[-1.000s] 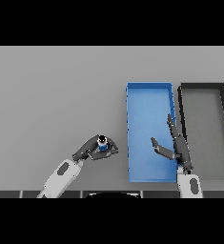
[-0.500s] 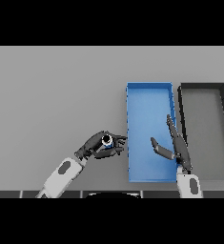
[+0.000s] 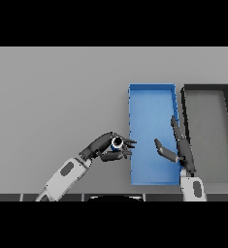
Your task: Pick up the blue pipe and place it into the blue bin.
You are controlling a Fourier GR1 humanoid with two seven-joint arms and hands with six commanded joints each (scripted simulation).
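A short blue pipe [image 3: 117, 142], seen end-on with a pale rim and dark bore, sits in my left hand [image 3: 105, 147]. The fingers and thumb curl round it, just left of the blue bin [image 3: 152, 101]. The fingertips reach just over the bin's left wall. My right hand [image 3: 177, 147] hovers over the bin's right part, fingers straight and thumb spread, holding nothing.
A dark grey bin [image 3: 207, 90] stands right beside the blue bin, on its right. Grey table top stretches to the left and behind.
My left hand has carried the pipe rightward, from well left of the blue bin to close against its left wall. The right hand has barely moved.
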